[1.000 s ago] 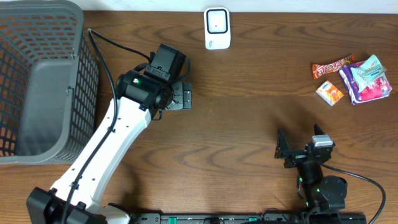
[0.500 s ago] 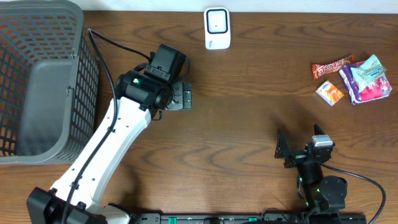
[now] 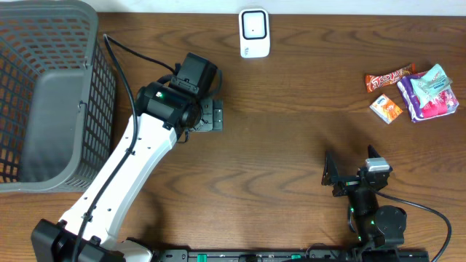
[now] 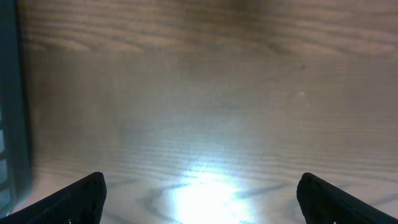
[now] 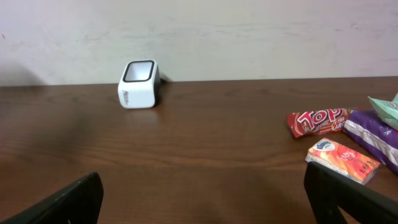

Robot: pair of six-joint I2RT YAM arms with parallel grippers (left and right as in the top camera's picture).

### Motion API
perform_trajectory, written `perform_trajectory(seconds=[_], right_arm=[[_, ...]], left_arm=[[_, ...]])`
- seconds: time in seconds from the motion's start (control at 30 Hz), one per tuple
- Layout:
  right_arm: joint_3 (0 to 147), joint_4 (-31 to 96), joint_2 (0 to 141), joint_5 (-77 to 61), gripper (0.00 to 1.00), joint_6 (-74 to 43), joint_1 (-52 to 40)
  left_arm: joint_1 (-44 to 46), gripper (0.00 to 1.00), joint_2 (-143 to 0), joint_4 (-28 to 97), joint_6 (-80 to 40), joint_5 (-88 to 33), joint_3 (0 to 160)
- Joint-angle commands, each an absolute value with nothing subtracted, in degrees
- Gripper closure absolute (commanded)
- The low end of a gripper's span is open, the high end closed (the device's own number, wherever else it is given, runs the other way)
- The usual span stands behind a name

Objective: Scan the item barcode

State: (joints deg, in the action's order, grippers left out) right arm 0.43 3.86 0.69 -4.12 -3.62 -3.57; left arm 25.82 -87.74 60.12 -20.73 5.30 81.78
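Overhead: left fingers [image 3: 212, 115] spread wide, empty, right of grey mesh plastic basket [image 3: 44, 94]. Right fingers [image 3: 329, 173] wide, empty, near edge. White boxy barcode scanner [image 3: 254, 33] far centre. Red candy bar [image 3: 389, 77], orange packet [image 3: 385, 108] and purple packet [image 3: 429, 96] far right.
Left wrist: brown wooden desk [image 4: 205, 93], bare.
Right wrist: scanner far left, snacks right.

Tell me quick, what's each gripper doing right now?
Left gripper: open, holding nothing.
Right gripper: open, holding nothing.
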Motion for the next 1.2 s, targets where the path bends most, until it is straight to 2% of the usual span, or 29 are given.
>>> perform_trajectory(seconds=[0.0, 0.23, 0.53, 0.87, 1.17], right_arm=[[0.3, 4.1, 0.3, -3.8, 0.01, -2.9, -3.2], [0.3, 4.1, 0.3, -3.8, 0.01, -2.9, -3.2], [0.3, 4.1, 0.3, -3.8, 0.01, -2.9, -3.2], [0.3, 4.1, 0.3, -3.8, 0.01, -2.9, -3.2], [0.3, 4.1, 0.3, -3.8, 0.01, -2.9, -3.2]], left_arm=[[25.7, 0.02, -87.0, 60.9, -20.4, 6.7, 78.8], [25.7, 0.02, -84.9, 54.4, -19.7, 7.2, 66.5], [21.7, 0.02, -75.0, 30.6, -18.5, 6.2, 44.8], [8.5, 0.02, -55.9, 20.9, -18.5, -1.1, 25.6], [7.0, 0.02, -33.3, 13.0, -17.1, -1.1, 12.4]])
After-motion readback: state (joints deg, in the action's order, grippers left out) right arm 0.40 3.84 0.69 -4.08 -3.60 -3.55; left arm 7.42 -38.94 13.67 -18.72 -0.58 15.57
